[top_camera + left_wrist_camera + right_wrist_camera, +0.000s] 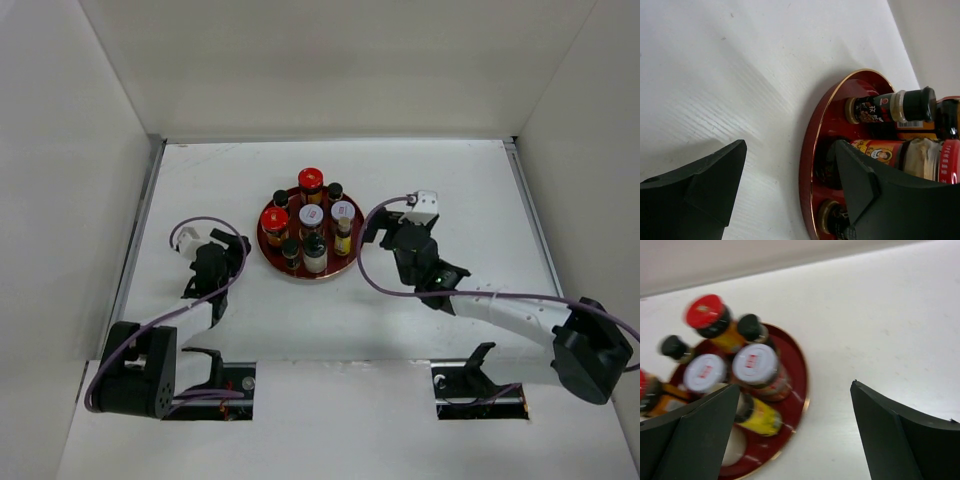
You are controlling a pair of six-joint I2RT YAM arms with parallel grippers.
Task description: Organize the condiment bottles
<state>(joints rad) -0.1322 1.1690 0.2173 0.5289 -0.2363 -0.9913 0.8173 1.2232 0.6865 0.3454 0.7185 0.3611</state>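
Several condiment bottles stand together on a round red tray (268, 250) mid-table: two red-capped amber jars (310, 183), white-lidded jars (311, 218), small black-capped dark bottles (291, 249) and a slim yellow bottle (343, 240). My left gripper (236, 247) is open and empty just left of the tray; its view shows the tray rim (810, 150) and a black-capped bottle (890, 106). My right gripper (378, 226) is open and empty just right of the tray; its view shows the yellow bottle (760, 417) and a white-lidded jar (756, 365).
White walls enclose the table on the left, back and right. The tabletop (450, 180) is white around the tray. Both arm bases sit at the near edge.
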